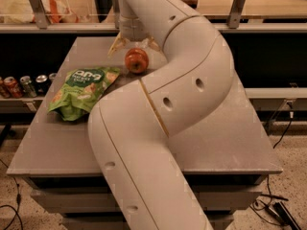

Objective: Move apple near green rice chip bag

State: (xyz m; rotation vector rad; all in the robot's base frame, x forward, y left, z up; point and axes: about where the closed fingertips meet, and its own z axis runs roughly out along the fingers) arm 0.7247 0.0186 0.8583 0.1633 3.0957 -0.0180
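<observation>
The apple (pixel 136 61), small and red-orange, sits on the grey table (pixel 230 138) at the back, just right of the top corner of the green rice chip bag (pixel 81 92). The bag lies flat at the table's left, light green with a dark green label. My gripper (pixel 134 47) hangs straight over the apple. Its fingers (pixel 115 47) stand spread on either side of the apple's top, open, and the apple rests on the table between them. My white arm covers the table's middle.
Several soda cans (pixel 21 85) stand on a low shelf to the left of the table. A counter with a rail and orange-white bags (pixel 53 11) runs behind. Cables (pixel 278 210) lie on the floor at the right.
</observation>
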